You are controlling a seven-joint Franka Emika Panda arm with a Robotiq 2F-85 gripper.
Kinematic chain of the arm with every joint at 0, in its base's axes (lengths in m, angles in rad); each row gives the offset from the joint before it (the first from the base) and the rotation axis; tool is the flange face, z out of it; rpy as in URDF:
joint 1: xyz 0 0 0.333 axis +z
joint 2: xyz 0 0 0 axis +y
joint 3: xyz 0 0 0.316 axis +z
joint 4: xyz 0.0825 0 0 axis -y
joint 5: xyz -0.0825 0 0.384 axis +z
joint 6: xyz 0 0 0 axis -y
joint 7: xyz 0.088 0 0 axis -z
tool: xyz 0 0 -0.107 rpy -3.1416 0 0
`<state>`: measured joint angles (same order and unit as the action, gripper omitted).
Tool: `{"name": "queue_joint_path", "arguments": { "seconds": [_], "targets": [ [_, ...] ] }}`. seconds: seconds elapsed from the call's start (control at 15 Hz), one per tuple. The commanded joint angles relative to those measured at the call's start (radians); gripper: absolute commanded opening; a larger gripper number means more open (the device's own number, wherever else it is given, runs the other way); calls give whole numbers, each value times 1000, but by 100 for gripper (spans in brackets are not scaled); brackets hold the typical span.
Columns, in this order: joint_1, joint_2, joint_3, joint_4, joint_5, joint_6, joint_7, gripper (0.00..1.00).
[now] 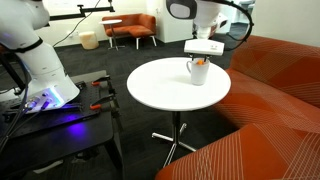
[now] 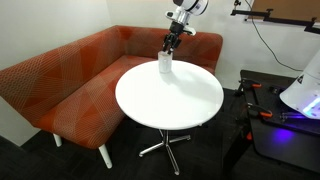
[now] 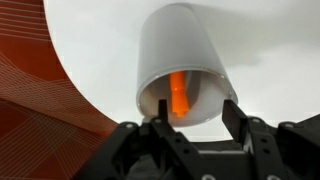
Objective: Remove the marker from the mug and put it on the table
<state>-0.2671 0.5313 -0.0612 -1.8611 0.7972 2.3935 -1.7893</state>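
Observation:
The white mug stands on the round white table near its far edge, beside the sofa; it shows in both exterior views. The orange marker stands inside the mug, leaning on its wall; its tip shows above the rim in an exterior view. My gripper is open just above the mug's rim, one finger at each side of the opening, with the marker between the fingers but not gripped. In an exterior view the gripper hangs right over the mug.
A red-orange sofa curves round the far side of the table. The black workbench with the robot base stands close to the table. Orange chairs stand far behind.

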Motion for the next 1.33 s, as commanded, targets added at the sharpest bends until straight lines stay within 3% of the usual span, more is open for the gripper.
{"name": "queue_joint_path", "arguments": {
  "seconds": [0.0, 0.67, 1.0, 1.27],
  "targets": [
    [-21, 24, 26, 40, -17, 8, 0, 55],
    [-23, 59, 32, 63, -52, 10, 12, 54],
    [-30, 81, 44, 76, -50, 16, 15, 45],
    [-31, 99, 51, 91, -51, 15, 23, 45]
  ]
}}
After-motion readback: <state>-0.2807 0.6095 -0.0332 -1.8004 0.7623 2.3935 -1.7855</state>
